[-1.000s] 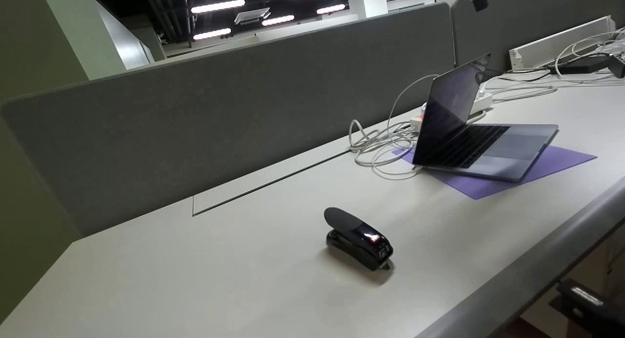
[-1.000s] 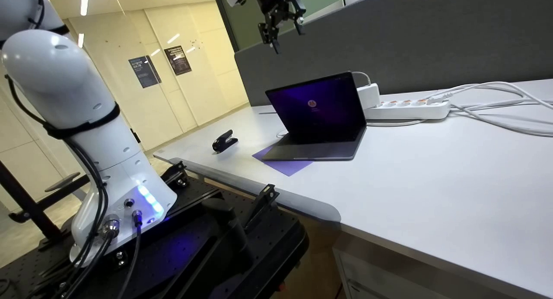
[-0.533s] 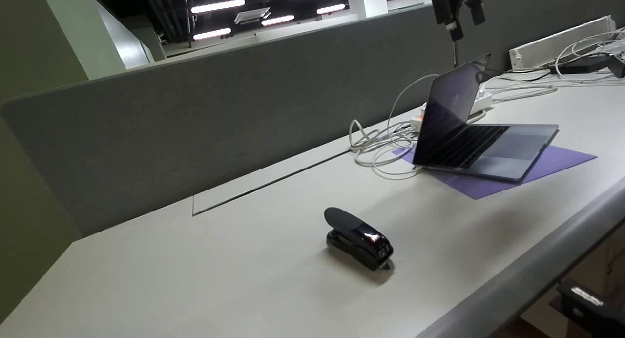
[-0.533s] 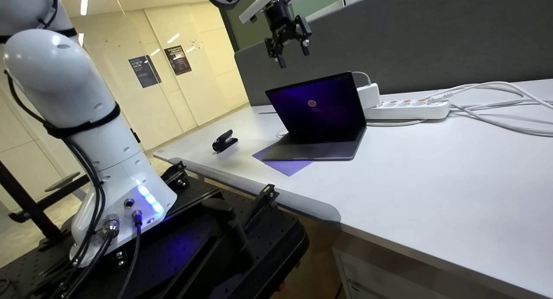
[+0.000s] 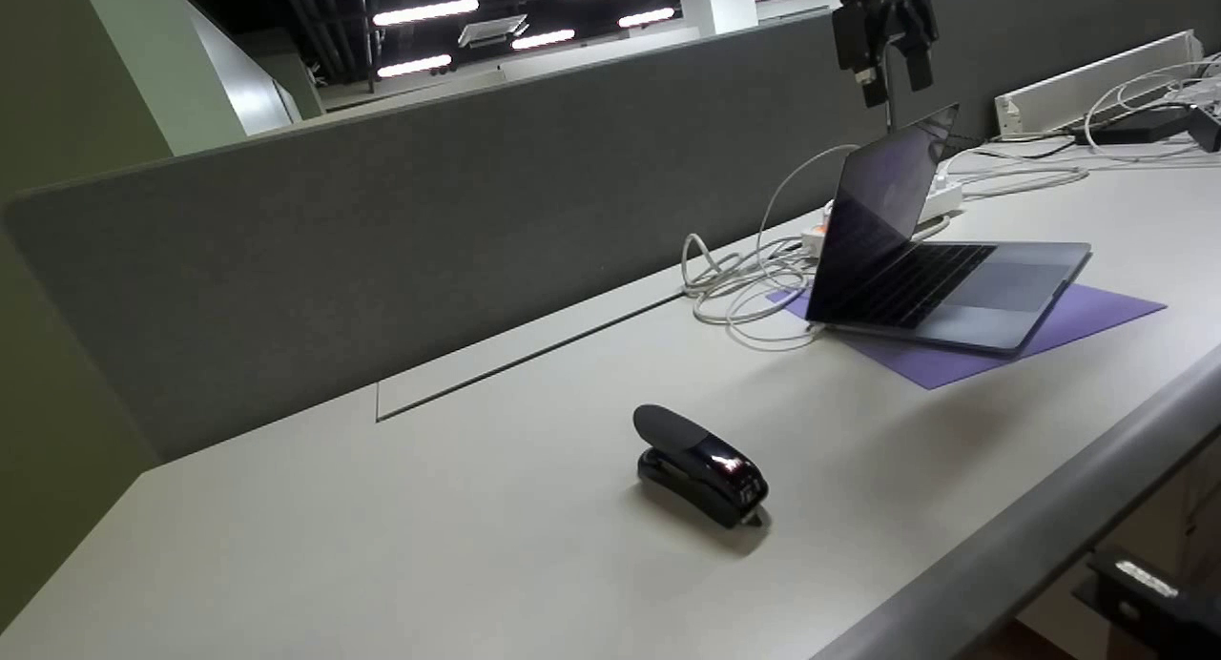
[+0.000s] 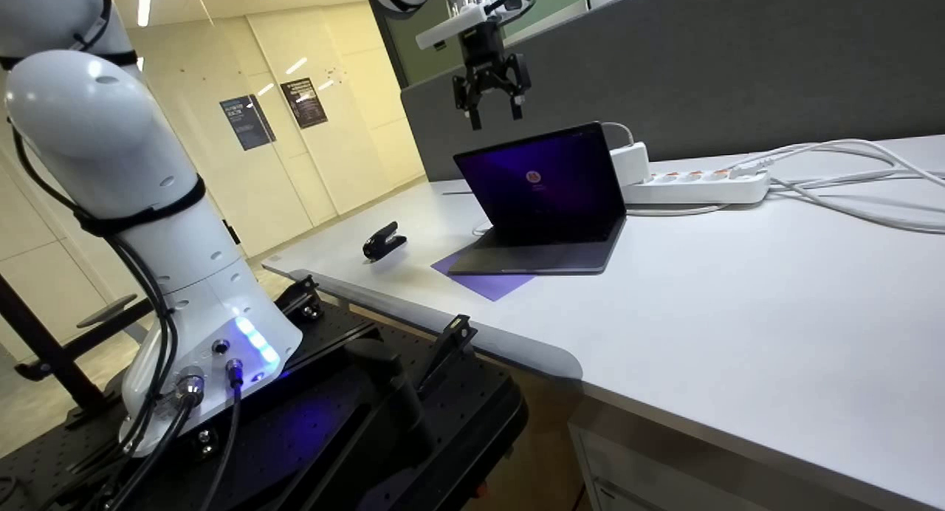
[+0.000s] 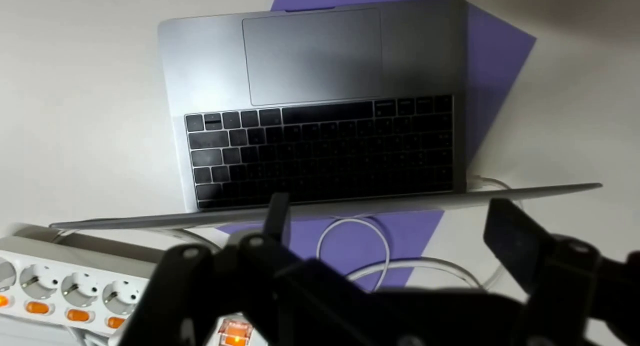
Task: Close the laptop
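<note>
One dark grey laptop (image 6: 546,208) is set partly over a purple sheet (image 5: 1078,315) on the white desk (image 6: 738,297); its lid (image 5: 882,197) is raised, and the screen (image 6: 546,175) is lit in purple with a small round icon. Above the laptop, near the lid's upper edge but apart from it, the gripper (image 6: 496,118) is held, as shown in both exterior views; its fingers (image 7: 515,246) are spread well apart, tips pointed down. In the wrist view the lid is seen almost edge-on, with keyboard (image 7: 325,151) and trackpad (image 7: 315,56) exposed. Behind the laptop and to its right, as the screen is faced, a white power strip (image 6: 698,190) is placed. At the laptop's right edge a white plug (image 7: 477,182) is seen. Farther out on the left side, well apart from the laptop, a black stapler-like object (image 5: 701,464) is noted on the desk. Beyond the laptop, the desk is backed by a grey partition (image 5: 477,240).
</note>
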`<state>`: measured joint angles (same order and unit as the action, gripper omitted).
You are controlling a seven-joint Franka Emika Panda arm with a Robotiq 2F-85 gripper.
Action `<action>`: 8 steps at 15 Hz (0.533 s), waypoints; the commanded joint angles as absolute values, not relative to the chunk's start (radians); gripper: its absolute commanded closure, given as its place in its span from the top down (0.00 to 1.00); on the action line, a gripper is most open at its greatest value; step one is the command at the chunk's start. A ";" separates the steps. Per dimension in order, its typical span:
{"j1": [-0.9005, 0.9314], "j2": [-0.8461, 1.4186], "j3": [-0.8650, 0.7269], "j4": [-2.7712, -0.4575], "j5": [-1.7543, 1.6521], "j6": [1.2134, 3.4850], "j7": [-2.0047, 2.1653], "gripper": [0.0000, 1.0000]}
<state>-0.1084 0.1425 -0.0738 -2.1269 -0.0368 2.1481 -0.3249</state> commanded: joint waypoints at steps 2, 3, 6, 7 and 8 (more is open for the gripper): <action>-0.112 0.190 -0.082 -2.072 -0.105 2.126 -0.339 1.00; -0.112 0.195 -0.081 -2.070 -0.115 2.133 -0.330 1.00; -0.115 0.184 -0.075 -2.099 -0.105 2.146 -0.335 1.00; -0.115 0.188 -0.075 -2.095 -0.107 2.146 -0.335 1.00; -0.115 0.190 -0.075 -2.092 -0.109 2.146 -0.335 1.00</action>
<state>-0.1127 0.1896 -0.0769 -2.0942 -0.1083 2.1490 -0.3358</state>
